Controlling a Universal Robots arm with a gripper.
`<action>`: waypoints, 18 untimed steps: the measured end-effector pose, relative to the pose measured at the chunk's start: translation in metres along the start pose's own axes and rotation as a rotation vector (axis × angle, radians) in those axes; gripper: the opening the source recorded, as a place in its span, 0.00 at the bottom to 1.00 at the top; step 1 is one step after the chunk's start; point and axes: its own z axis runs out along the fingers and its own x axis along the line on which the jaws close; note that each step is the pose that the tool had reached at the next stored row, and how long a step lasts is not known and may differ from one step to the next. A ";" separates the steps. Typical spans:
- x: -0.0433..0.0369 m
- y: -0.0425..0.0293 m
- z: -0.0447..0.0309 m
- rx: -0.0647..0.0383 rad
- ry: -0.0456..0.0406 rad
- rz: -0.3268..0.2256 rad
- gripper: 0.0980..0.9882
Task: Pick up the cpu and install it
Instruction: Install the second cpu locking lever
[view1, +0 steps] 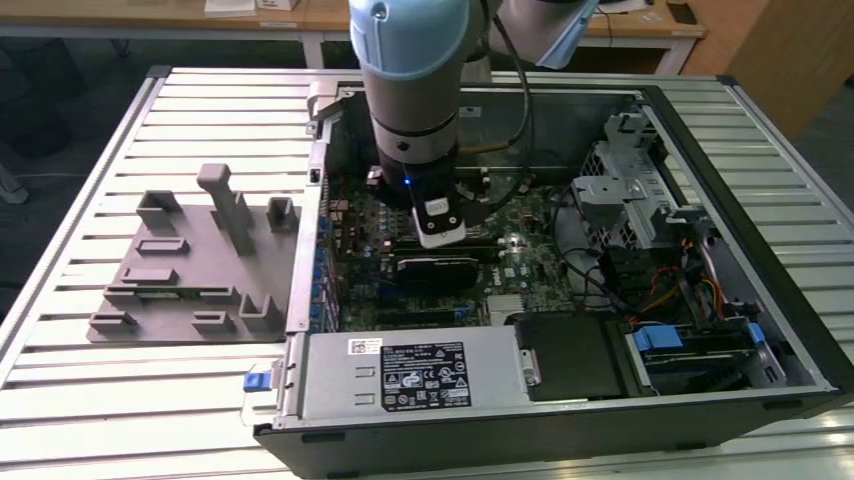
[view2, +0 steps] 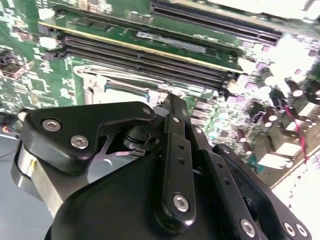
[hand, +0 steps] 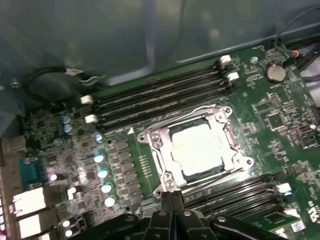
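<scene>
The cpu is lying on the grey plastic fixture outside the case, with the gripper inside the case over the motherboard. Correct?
Not quite. The cpu sits in the socket on the motherboard, as the first wrist view shows. The gripper is indeed inside the case over the motherboard.

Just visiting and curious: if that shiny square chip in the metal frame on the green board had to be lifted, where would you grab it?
Probably by two opposite edges, from straight above. The chip lies flat inside its metal frame, so only its rim offers a hold and a sideways approach looks blocked. The end effector hangs beside it.
</scene>
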 end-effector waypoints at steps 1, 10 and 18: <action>-0.0019 0.0012 0.0003 0.002 -0.0007 0.001 0.01; -0.0061 0.0154 0.0043 0.036 -0.0130 0.001 0.01; -0.0096 0.0292 0.0094 0.063 -0.0224 0.001 0.01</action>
